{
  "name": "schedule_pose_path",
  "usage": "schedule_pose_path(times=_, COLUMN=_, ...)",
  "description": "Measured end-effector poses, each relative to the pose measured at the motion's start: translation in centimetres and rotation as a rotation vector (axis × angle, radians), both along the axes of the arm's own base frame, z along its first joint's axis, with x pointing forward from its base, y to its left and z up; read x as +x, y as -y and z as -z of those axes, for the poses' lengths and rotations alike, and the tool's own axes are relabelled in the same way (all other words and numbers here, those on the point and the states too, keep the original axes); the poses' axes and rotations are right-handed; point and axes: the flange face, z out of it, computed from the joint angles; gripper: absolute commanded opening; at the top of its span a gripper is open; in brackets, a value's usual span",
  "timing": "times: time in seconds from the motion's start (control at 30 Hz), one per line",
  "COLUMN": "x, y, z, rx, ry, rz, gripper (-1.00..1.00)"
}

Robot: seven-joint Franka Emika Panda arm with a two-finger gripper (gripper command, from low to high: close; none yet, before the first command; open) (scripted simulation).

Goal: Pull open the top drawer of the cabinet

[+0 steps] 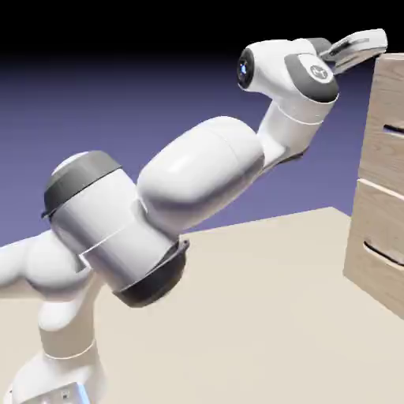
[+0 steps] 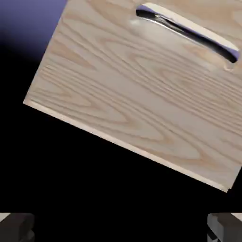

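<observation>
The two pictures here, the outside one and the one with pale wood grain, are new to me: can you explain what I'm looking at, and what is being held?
This is a simulated white robot arm with a two-finger gripper. The exterior view comes from a camera that stands apart from the robot: the arm reaches over a pale surface toward a light wood cabinet, its hand up near the cabinet's top. Nothing else shows on that surface.

The hand view is taken from the hand itself, looking along the gripper. It shows a pale wood front with a slim metal handle, tilted in the picture, and black beside it. The two grey fingers sit wide apart at the bottom corners with nothing between them, so nothing is held.
</observation>
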Motion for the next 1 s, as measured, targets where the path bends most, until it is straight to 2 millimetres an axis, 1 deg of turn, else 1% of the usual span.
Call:
schedule_pose_path(times=0.13, x=3.9, y=-0.5, z=3.5, rx=-0.244, ry=0.012, rz=0.036, gripper=0.0)
schedule_pose_path(times=0.23, x=6.8, y=-1.3, z=6.5, rx=-0.436, ry=0.015, rz=0.059, gripper=0.0)
schedule_pose_path(times=0.4, x=11.2, y=-3.5, z=12.1, rx=-0.77, ry=0.015, rz=0.088, gripper=0.0)
schedule_pose_path(times=0.5, x=13.5, y=-5.2, z=15.5, rx=-0.967, ry=0.016, rz=0.097, gripper=0.0)
schedule_pose_path(times=0.53, x=13.5, y=-5.2, z=15.5, rx=-0.967, ry=0.016, rz=0.097, gripper=0.0)
schedule_pose_path(times=0.77, x=18.0, y=-5.1, z=15.5, rx=-0.966, ry=0.016, rz=0.097, gripper=0.0)
schedule_pose_path(times=0.8, x=18.5, y=-5.2, z=15.5, rx=-0.967, ry=0.016, rz=0.097, gripper=-1.0)
schedule_pose_path(times=0.87, x=18.5, y=-5.2, z=15.5, rx=-0.967, ry=0.016, rz=0.097, gripper=-1.0)
schedule_pose_path(times=1.0, x=16.1, y=-5.2, z=15.5, rx=-0.967, ry=0.016, rz=0.097, gripper=-1.0)
